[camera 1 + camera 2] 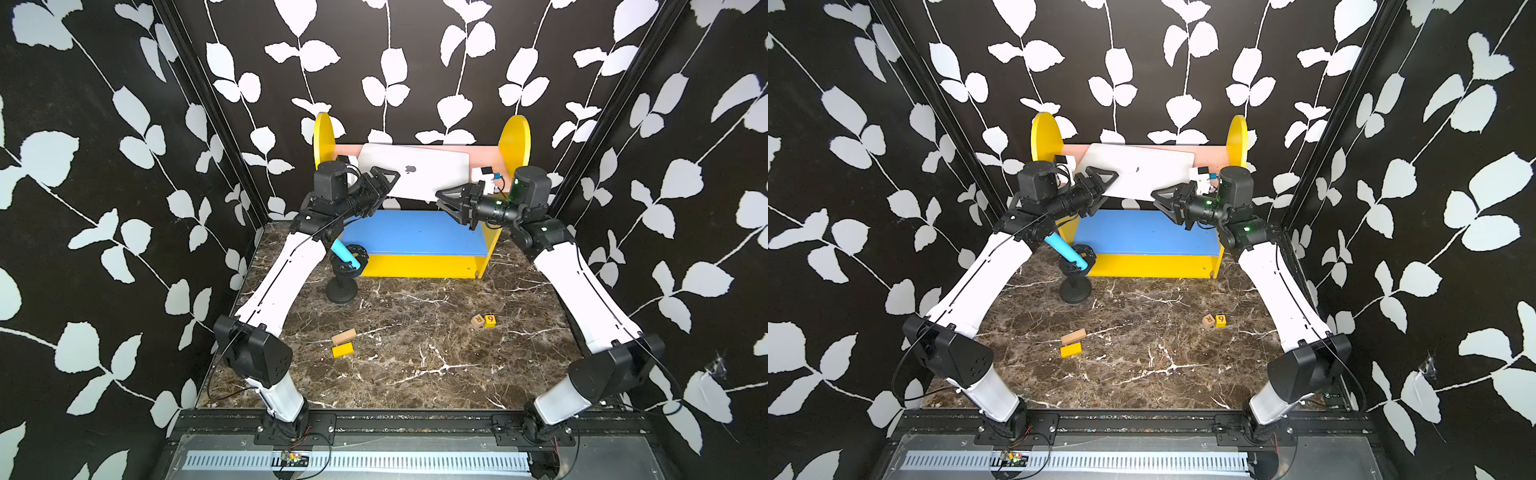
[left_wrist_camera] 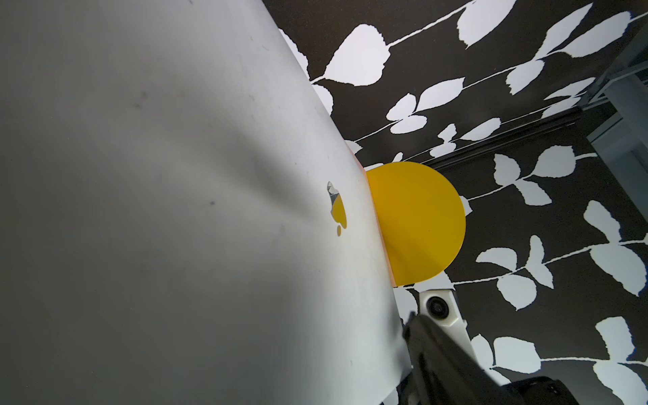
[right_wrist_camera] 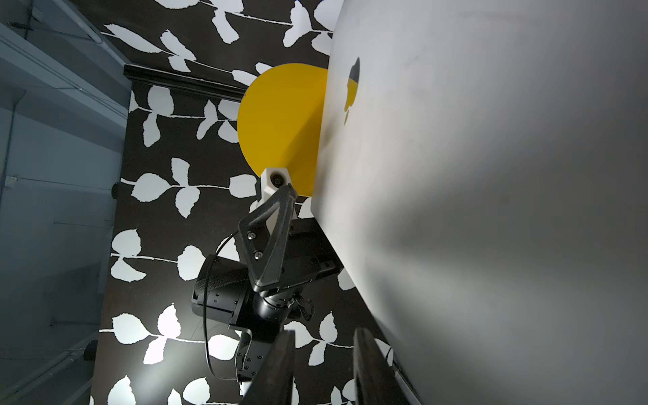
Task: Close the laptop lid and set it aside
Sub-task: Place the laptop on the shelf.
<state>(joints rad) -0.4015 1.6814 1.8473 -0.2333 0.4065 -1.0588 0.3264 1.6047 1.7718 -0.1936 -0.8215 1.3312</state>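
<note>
The laptop (image 1: 424, 174) (image 1: 1150, 166) rests on the pink upper shelf board with its front edge hanging over. Only the silver lid (image 2: 175, 175) (image 3: 491, 175) with its dark apple logo shows; keyboard and screen are hidden. My left gripper (image 1: 386, 185) (image 1: 1105, 183) is open astride the laptop's front left corner. One finger (image 3: 270, 242) (image 2: 438, 350) stands just off the lid, and the other is hidden beneath. At the front right edge my right gripper (image 1: 439, 198) (image 1: 1156, 198) (image 3: 324, 368) has its fingers a narrow gap apart, with nothing between them and the laptop alongside.
The shelf unit has yellow round ends (image 1: 324, 137), a pink top board (image 1: 486, 156) and a blue lower board (image 1: 415, 232). A black stand holding a blue tube (image 1: 345, 266) is at its left foot. Wooden and yellow blocks (image 1: 343, 343) and two letter cubes (image 1: 484, 321) lie on the marble table.
</note>
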